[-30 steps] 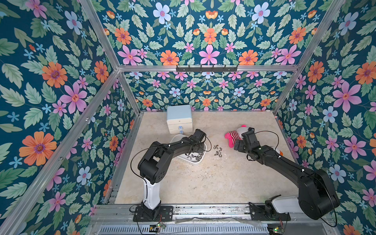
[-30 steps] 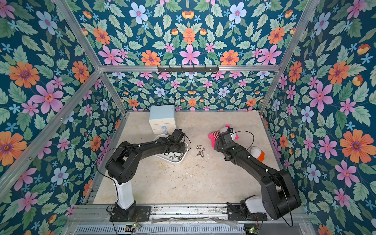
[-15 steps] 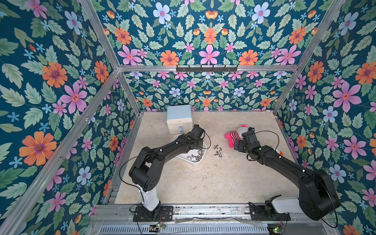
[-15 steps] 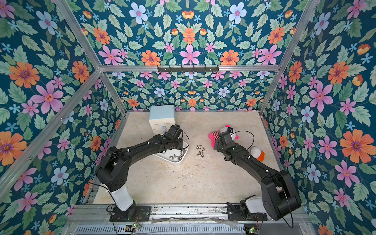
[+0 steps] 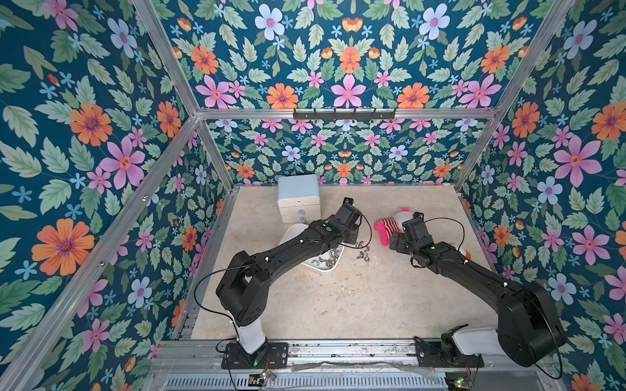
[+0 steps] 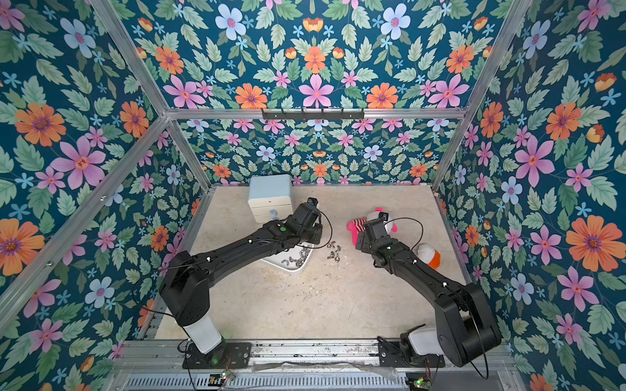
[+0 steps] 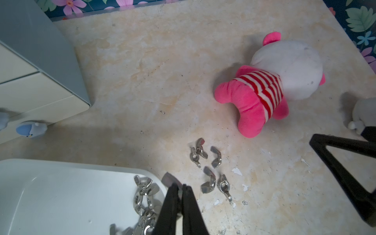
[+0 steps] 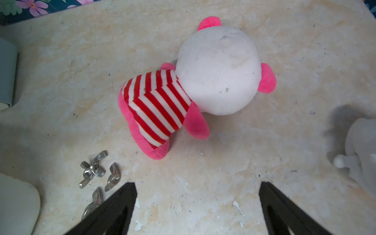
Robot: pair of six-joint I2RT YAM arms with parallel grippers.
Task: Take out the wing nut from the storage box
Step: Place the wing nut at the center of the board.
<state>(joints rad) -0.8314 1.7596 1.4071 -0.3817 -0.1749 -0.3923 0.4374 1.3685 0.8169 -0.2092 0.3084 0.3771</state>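
My left pincer (image 7: 180,186) is pinched narrow on a wing nut (image 7: 170,179), with one grey wing poking out past the tips. It hangs at the rounded corner of the storage box (image 7: 61,195). The box sits left of the middle of the bench (image 7: 162,71), in front of the drawer chest (image 5: 298,194) at the far edge.

I judge the carry-out is the step in hand. I'd clear the rim, travel toward the five loose nuts (image 7: 205,162) just beside the box, and lower close to the bench before parting the fingers, so nothing bounces. The nut is hard, shiny metal held by a thin wing, so it could twist.

The box is smooth, glossy plastic, with a tangled heap of nuts (image 7: 144,195) in that corner. My right pincer (image 8: 196,183) stands wide and empty near the plush toy (image 8: 213,77).
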